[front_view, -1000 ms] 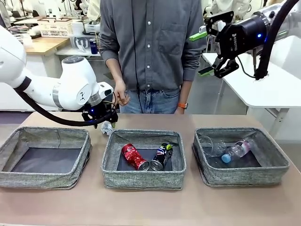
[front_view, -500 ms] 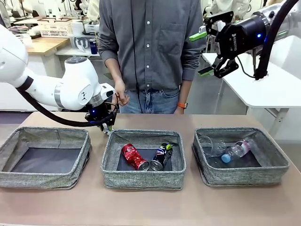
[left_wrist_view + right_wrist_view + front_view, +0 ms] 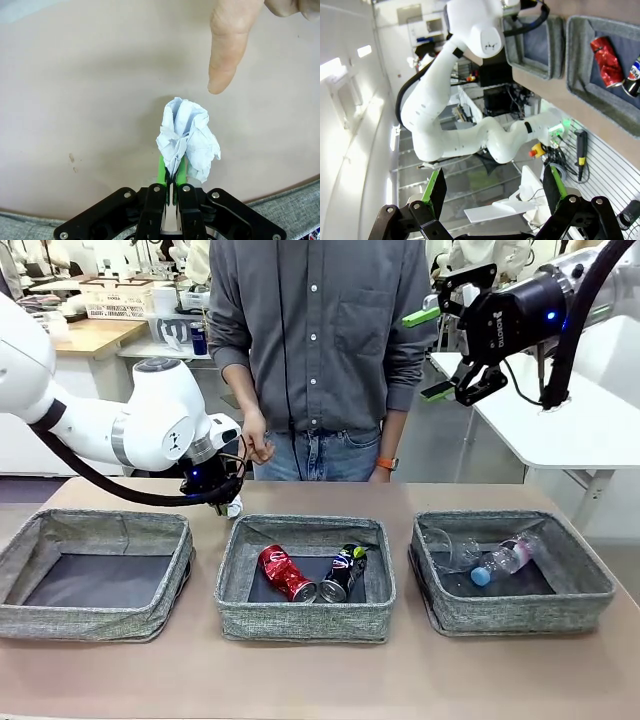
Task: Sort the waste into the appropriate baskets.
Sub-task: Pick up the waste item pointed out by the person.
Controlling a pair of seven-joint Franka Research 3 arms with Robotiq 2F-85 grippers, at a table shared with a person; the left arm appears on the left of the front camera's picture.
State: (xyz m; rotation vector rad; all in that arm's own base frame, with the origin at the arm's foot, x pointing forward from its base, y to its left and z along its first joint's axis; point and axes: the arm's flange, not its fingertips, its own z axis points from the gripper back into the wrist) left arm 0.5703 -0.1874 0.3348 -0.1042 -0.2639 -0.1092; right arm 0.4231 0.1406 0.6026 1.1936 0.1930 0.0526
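crumpled white paper point(image 3: 187, 137) — creased, bunched | pinched in left pincer point(image 3: 173, 172)

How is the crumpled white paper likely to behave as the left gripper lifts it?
The crumpled white paper is probably very light and soft: the left gripper, shut on its lower folds, pinches them nearly flat. It may sag or slip free, since most of the wad sits beyond the pads. Unlikely to break.

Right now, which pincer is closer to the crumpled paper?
The left pincer: it is shut on the paper, behind the middle basket. The right pincer hangs open, high above the right basket.
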